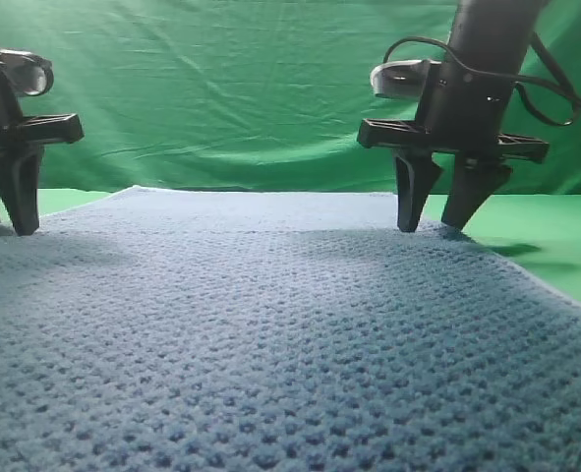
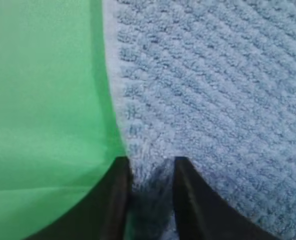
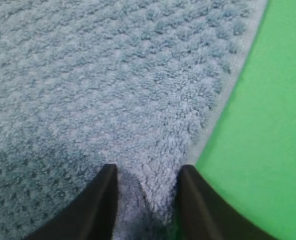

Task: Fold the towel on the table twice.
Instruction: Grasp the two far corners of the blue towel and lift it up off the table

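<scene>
High view, towel: the towel (image 1: pixel 270 334) lies flat on the table (image 1: pixel 555 246), filling most of the picture; no fold is made yet, as far as I can judge.
High view, right gripper: the right gripper (image 1: pixel 451 214) stands upright with its tips pressed into the far right corner; jaws part spread, with cloth under them.
High view, left gripper: the left gripper (image 1: pixel 20 202) is cut by the picture's edge at the far left corner; whether its jaws hold cloth cannot be told here.
Left wrist view: a bunched ridge of towel (image 2: pixel 208 90) sits between the two fingers (image 2: pixel 195 200), just inside the pale edge; jaws narrowed around it, the pinch not clearly finished.
Right wrist view: the same, a hump of towel (image 3: pixel 112 80) rises between the fingers (image 3: pixel 95 205), near the edge beside bare table (image 3: pixel 268 125).
Doing it well: finish both pinches firmly before lifting, catch the edge itself, then raise both corners evenly so the fold lands square.
</scene>
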`<act>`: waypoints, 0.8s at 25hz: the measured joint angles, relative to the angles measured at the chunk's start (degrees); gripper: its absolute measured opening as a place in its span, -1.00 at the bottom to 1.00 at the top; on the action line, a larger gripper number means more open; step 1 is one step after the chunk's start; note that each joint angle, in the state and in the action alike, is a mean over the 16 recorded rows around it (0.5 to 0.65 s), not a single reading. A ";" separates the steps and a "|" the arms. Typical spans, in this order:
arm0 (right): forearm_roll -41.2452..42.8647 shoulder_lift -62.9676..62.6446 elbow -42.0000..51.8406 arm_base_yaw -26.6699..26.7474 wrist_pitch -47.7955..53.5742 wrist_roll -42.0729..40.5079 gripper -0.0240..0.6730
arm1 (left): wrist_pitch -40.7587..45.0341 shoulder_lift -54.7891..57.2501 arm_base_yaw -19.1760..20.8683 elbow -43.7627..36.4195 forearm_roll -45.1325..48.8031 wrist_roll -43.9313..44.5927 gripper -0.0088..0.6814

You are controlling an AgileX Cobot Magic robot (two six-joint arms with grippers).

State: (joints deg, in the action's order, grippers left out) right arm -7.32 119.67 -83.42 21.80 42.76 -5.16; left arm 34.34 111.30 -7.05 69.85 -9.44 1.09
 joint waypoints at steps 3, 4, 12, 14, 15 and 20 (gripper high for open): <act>-0.74 0.26 -0.18 0.58 0.09 -0.42 -0.35 | 0.07 0.33 0.07 0.21 -1.38 0.34 -0.51; -0.93 0.30 -0.24 0.77 0.11 -0.49 -0.44 | 0.13 0.42 0.08 0.30 -1.77 0.46 -0.60; 0.20 -0.96 -1.35 1.87 1.75 0.95 -0.90 | 3.66 0.29 0.12 2.75 -3.36 1.35 -0.97; 1.16 -1.91 -2.50 1.84 2.54 1.57 -0.92 | 5.17 -0.36 0.10 4.30 -3.52 1.48 -0.97; 1.74 -2.44 -3.35 1.78 2.94 1.89 -0.93 | 5.92 -0.81 0.08 5.29 -3.62 1.50 -0.97; 5.14 -5.06 -10.71 1.47 4.42 3.34 -0.93 | 9.12 -3.82 0.02 12.86 -4.49 1.52 -0.97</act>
State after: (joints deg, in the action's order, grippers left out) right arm -2.17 114.61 -94.13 23.26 47.18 -1.82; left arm 43.46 107.48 -7.04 82.71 -13.93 2.61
